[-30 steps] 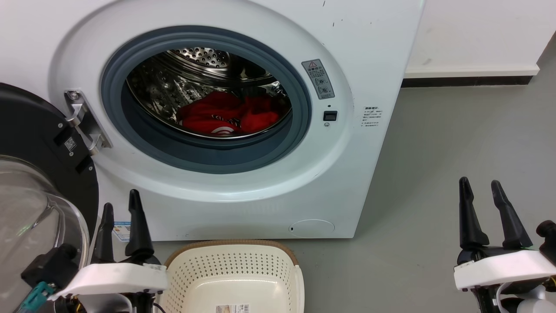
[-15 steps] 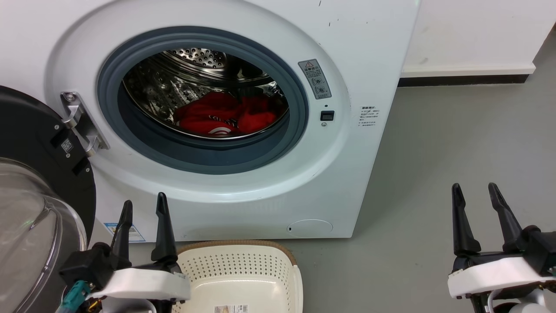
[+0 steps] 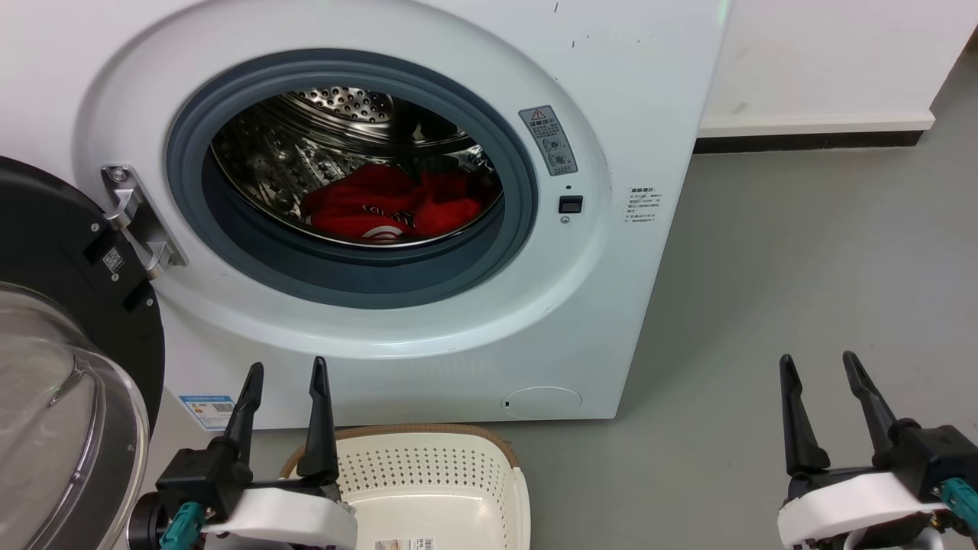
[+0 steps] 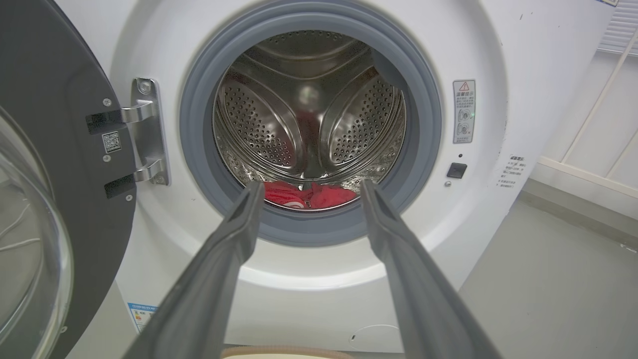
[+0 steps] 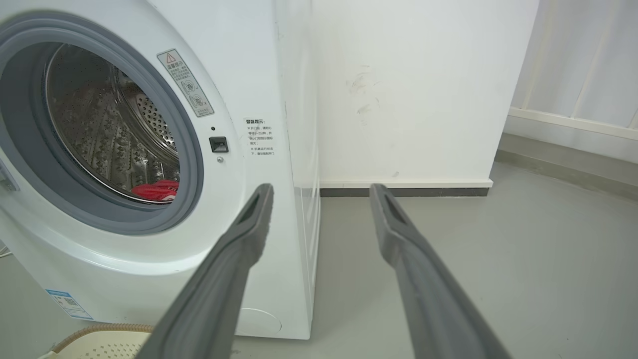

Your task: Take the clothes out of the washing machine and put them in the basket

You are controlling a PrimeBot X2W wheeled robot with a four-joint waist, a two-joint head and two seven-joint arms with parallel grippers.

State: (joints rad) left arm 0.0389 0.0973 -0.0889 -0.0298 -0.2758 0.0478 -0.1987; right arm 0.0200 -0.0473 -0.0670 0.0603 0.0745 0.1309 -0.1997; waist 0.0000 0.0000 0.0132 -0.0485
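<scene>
Jaws: left gripper (image 3: 286, 365) apart, empty; right gripper (image 3: 817, 357) apart, empty | clothes (image 3: 382, 206) heaped low inside washer (image 3: 611, 76) | door (image 3: 46, 252) swung open at left | basket (image 3: 428, 466) on floor (image 3: 764, 267) just before washer, left gripper by its left rim

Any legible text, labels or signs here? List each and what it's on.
No words readable.
Grey sticker on the washing machine: red warning triangle, characters too small.
Printed notice near it: blurred.
QR code on the door: no words.
Blue-edged sticker low on its front: blurred.
Label in the basket: blurred.
</scene>
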